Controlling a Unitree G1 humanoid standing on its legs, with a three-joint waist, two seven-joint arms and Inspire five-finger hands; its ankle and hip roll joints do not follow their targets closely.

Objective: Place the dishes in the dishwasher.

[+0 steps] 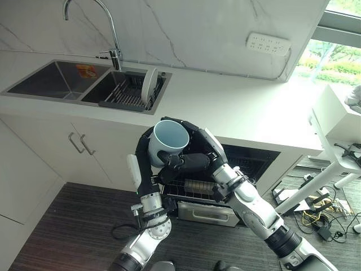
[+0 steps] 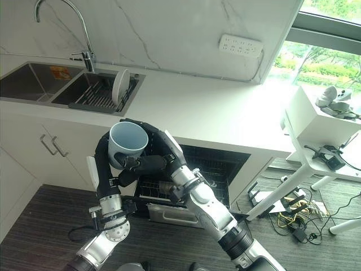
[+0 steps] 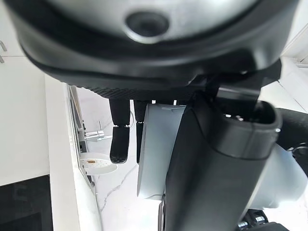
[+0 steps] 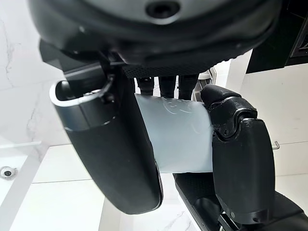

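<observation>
A: Report the position of the cup.
B: The pale blue cup (image 1: pixel 167 142) sits at centre frame, held in the air in front of the white counter (image 1: pixel 237 107), mouth facing up toward the camera. Directly below it is the open dishwasher (image 1: pixel 248 164), with its wire rack (image 1: pixel 194 189) pulled out.

A: State of the hands?
B: Both are on the cup. The left hand (image 1: pixel 145 164) comes up from the lower left – its fingers are curled round the cup's left side. The right hand (image 1: pixel 194 148) enters from the lower right; its fingers wrap over the cup's far rim and right side, thumb across the near side. The right wrist view confirms this: the cup wall sits clamped between thumb and fingers (image 4: pixel 166 85).

A: Other dishes?
B: One white plate (image 1: pixel 149 84) stands on edge in the dark drainer rack (image 1: pixel 127 93) in the right basin of the sink (image 1: pixel 51 79), upper left of the frame – beneath the tap (image 1: pixel 107 28).
</observation>
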